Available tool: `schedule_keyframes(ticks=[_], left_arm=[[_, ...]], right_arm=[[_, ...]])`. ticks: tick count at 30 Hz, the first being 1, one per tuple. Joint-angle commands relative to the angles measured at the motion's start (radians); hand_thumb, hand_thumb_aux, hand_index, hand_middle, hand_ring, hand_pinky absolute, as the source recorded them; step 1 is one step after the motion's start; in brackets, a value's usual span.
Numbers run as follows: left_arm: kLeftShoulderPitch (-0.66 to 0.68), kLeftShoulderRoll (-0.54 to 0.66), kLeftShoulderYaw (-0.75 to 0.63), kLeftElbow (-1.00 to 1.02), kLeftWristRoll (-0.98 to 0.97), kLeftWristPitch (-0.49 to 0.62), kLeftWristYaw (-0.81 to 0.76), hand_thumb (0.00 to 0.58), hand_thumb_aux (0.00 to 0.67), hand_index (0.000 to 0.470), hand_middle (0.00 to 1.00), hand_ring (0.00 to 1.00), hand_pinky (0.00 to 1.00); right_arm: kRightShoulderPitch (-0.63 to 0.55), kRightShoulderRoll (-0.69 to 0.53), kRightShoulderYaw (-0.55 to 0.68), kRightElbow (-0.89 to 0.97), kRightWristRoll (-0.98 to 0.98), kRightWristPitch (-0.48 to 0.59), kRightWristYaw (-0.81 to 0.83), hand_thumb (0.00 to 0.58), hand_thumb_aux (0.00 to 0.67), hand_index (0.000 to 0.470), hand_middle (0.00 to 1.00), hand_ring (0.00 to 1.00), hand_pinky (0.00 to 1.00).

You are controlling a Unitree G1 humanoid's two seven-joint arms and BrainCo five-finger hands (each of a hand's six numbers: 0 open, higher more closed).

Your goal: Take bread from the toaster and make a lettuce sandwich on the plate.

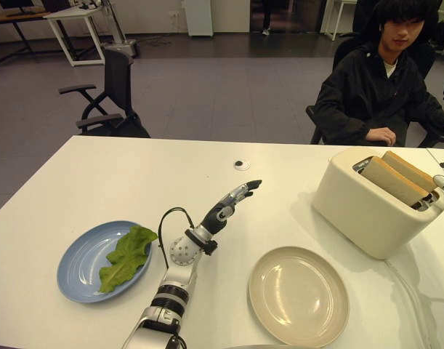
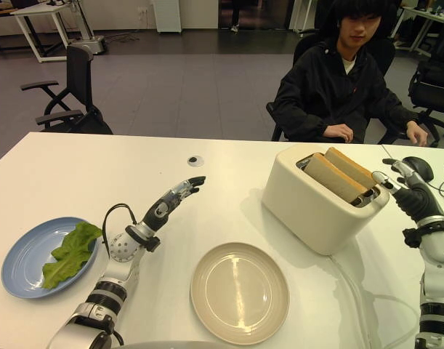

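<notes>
- Nearest the front edge of the white tabletop (image 1: 98, 182), at centre, lies a beige plate (image 2: 240, 291) with nothing on it.
- At the left sits a blue plate (image 1: 80, 263) with one lettuce leaf (image 1: 127, 258) lying on its right half and reaching over the rim.
- Between the two plates and a little farther back, the left hand (image 1: 229, 203) hangs above the tabletop with its fingers stretched forward, holding nothing.
- To the right stands a cream toaster (image 2: 316, 211), set at an angle, with two bread slices (image 2: 338, 178) leaning up out of its slots.
- At the toaster's right end is the right hand (image 2: 410, 193), just beside the ends of the slices; whether it grips one I cannot tell.
- Farther back, near the middle of the tabletop, lies a small round black-and-white disc (image 2: 196, 161), well apart from everything else.
</notes>
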Motion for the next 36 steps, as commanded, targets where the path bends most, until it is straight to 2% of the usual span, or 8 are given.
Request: schedule_keyframes(ticks=[1, 7, 10, 13, 14, 15, 25, 36], left_arm=[[0.014, 0.009, -0.003, -0.008, 0.007, 0.003, 0.002, 0.000, 0.000, 0.000, 0.00, 0.00, 0.00], [0.017, 0.009, -0.004, -0.012, 0.007, 0.003, 0.002, 0.000, 0.000, 0.000, 0.00, 0.00, 0.00], [0.017, 0.010, -0.004, -0.011, 0.009, 0.003, 0.003, 0.000, 0.000, 0.000, 0.00, 0.00, 0.00], [0.018, 0.011, -0.004, -0.011, 0.011, 0.004, 0.005, 0.000, 0.000, 0.000, 0.00, 0.00, 0.00], [0.017, 0.011, -0.004, -0.011, 0.012, 0.004, 0.005, 0.000, 0.000, 0.000, 0.00, 0.00, 0.00], [0.018, 0.012, -0.004, -0.011, 0.013, 0.004, 0.006, 0.000, 0.000, 0.000, 0.00, 0.00, 0.00], [0.012, 0.016, -0.004, 0.001, 0.020, 0.000, 0.015, 0.000, 0.000, 0.000, 0.00, 0.00, 0.00], [0.003, 0.062, 0.038, -0.034, 0.006, 0.001, 0.032, 0.000, 0.000, 0.000, 0.00, 0.00, 0.00]], right_arm=[[-0.025, -0.016, 0.025, 0.049, -0.009, -0.033, 0.008, 0.360, 0.257, 0.181, 0.00, 0.00, 0.00], [-0.010, -0.011, 0.041, 0.021, 0.000, -0.061, 0.017, 0.371, 0.268, 0.188, 0.00, 0.00, 0.00], [-0.005, -0.002, 0.042, -0.002, 0.013, -0.071, 0.023, 0.464, 0.370, 0.260, 0.00, 0.00, 0.00], [0.001, 0.002, 0.045, -0.020, 0.020, -0.071, 0.028, 0.498, 0.418, 0.293, 0.00, 0.00, 0.00], [0.001, 0.003, 0.043, -0.022, 0.019, -0.071, 0.025, 0.579, 0.646, 0.453, 0.00, 0.00, 0.00], [0.002, 0.003, 0.041, -0.024, 0.020, -0.072, 0.022, 0.580, 0.670, 0.470, 0.00, 0.00, 0.00], [0.000, 0.013, -0.017, -0.103, 0.114, -0.085, 0.033, 0.580, 0.670, 0.470, 0.00, 0.00, 0.00], [0.110, 0.065, -0.169, -0.510, 0.644, 0.076, 0.336, 0.580, 0.670, 0.470, 0.00, 0.00, 0.00]])
